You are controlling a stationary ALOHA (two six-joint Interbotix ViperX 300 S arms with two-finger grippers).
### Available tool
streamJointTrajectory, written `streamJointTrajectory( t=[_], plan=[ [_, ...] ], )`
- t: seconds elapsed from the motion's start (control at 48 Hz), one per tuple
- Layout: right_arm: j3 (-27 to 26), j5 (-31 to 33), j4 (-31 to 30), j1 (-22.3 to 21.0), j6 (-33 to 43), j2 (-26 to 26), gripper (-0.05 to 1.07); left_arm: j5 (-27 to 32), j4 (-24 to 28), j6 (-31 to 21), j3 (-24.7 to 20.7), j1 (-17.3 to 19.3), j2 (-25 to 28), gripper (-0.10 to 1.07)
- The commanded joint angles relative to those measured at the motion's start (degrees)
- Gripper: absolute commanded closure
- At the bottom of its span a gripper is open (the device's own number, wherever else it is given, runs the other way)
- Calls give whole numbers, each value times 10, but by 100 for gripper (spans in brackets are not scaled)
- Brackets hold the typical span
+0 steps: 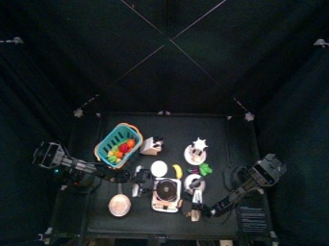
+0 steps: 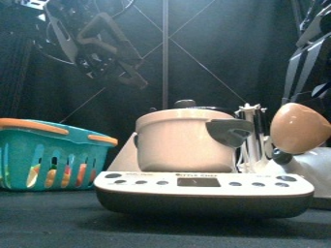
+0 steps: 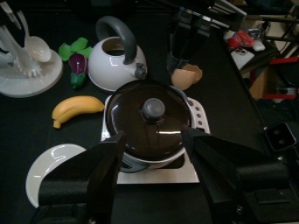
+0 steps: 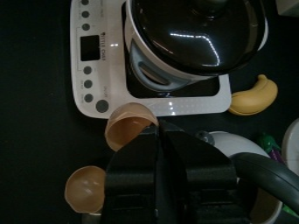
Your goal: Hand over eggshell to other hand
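Basket (image 1: 118,145) seen at counter (image 1: 96,216) left, with coloured items inside. Left gripper (image 3: 149,166) held above cooker (image 3: 149,118), jaws spread wide, nothing between them. Banana (image 3: 77,108) and kettle (image 3: 119,59) seen beside cooker. Eggshell (image 4: 128,124) pinched at rim by right gripper (image 4: 159,131), jaws closed on it, just beside cooker's front panel. Second eggshell half (image 4: 84,188) seen lower, on counter, apart from jaws.
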Motion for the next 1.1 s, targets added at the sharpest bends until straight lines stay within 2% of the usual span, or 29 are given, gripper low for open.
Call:
streamJointTrajectory(
  t=[0.0,0.167,0.271,0.417,0.562,0.812,0.938,1.083],
  plan=[
    [-17,18,-14,10,0,-31,59,-8,0,0,-6,0,-8,9],
    [-18,70,-76,17,1,-57,59,-22,1,2,-9,0,-8,9],
    [-17,105,-121,12,1,-65,59,-62,0,1,-14,0,-5,8],
    [-18,142,-191,-16,3,-65,59,-135,0,2,-18,-5,2,7],
    [-18,163,-248,-53,4,-62,59,-177,-1,-4,-25,-18,11,2],
    [-25,188,-316,-118,10,-57,59,-182,-38,-100,-67,-18,42,-4],
    [-28,187,-330,-128,11,-54,59,-191,-43,-134,-69,-8,57,-4],
    [-30,187,-329,-129,11,-46,59,-235,-59,-168,-77,0,76,-4]
  ],
)
